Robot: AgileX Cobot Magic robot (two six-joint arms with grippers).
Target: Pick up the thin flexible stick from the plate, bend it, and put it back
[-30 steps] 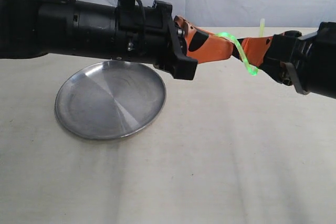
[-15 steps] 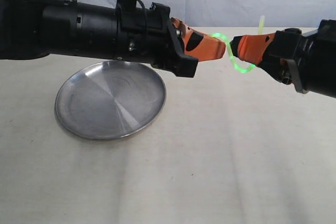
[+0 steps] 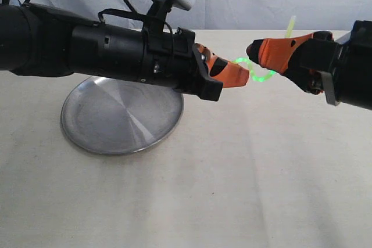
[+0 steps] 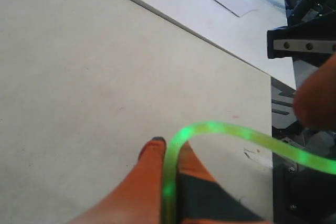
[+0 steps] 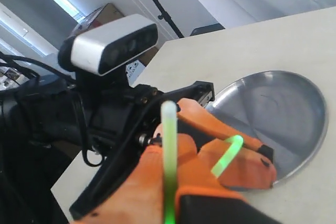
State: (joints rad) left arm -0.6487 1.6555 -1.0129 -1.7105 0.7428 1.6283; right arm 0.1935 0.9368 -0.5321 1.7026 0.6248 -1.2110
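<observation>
Steel plate (image 3: 119, 123) sits left on the table (image 3: 232, 190); the stick is not on it. The left arm's body hangs over its far rim.

Left claw (image 3: 243, 75) is just right of the plate, up off the table, pinched tight on one end of the stick (image 3: 260, 78). Its wrist view shows the rod running between the two orange fingers.

The stick glows green and curls in a tight S across the short gap to the right claw (image 3: 254, 50). That claw is clamped on the other end, with the pale tail poking up behind it.

The tips are nearly nose to nose, the right one a bit higher. Pushing the ends toward each other is what forces the curl. It's held in mid-air so the bend has room and nothing drags on the table.

Can't tell from the outside view whether the tips touch; probably a small gap.

Bend step looks done or close. Return to the plate not yet done. I'd expect the stick to spring if one end is released carelessly.
</observation>
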